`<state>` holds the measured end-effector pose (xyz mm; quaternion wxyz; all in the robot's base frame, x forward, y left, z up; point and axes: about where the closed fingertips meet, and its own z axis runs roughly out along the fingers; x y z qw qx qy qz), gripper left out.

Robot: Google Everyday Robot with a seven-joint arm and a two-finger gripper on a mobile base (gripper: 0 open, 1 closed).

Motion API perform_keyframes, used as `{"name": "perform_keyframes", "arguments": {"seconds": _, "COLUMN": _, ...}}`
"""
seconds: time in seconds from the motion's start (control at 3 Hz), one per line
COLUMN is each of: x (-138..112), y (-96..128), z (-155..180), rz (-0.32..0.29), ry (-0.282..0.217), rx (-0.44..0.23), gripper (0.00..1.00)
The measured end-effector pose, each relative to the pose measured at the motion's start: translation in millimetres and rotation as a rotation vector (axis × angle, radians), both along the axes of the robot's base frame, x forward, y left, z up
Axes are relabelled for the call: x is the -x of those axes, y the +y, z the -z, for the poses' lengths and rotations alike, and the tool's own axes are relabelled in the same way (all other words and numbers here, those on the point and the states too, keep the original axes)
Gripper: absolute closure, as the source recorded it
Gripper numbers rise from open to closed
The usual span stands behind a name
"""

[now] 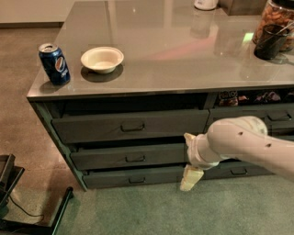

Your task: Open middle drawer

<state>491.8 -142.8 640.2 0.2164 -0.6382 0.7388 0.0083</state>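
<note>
Nearest the camera, a black stand (32,215) is resting on the floor at the lower left, beside the green carpet (151,211). The white arm (248,147) is reaching in from the right edge. At its end the cream-coloured tool (190,178) is pointing down in front of the drawer fronts. It is hanging at the seam between the left and right drawer columns. The tool is fully open, and it is gripping nothing that shows.

Behind it, the middle drawer (110,157) is sitting in the left column, between the taller drawer front (92,128) above and the slimmer drawer front (110,178) below. Its small dark pull handle (135,159) is lying at the centre, well to the left of the tool and untouched.

On top, the grey counter (174,59) is carrying a blue soda can (54,63) near the front left corner, with a white bowl (102,59) just beside it. Farther back on the right, a dark cup (269,42) is standing in front of a glass jar (275,13).
</note>
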Motion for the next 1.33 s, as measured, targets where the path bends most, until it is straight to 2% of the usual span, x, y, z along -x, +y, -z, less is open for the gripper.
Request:
{"name": "perform_keyframes", "arguments": {"seconds": 0.67, "x": -30.4, "y": 22.7, "z": 91.1, "rz": 0.005, "ry": 0.000, "rx": -0.067, "gripper": 0.00}}
{"name": "perform_keyframes", "arguments": {"seconds": 1.33, "x": -43.9, "y": 27.5, "z": 113.0, "rz": -0.026, "ry": -0.035, "rx": -0.078, "gripper": 0.00}}
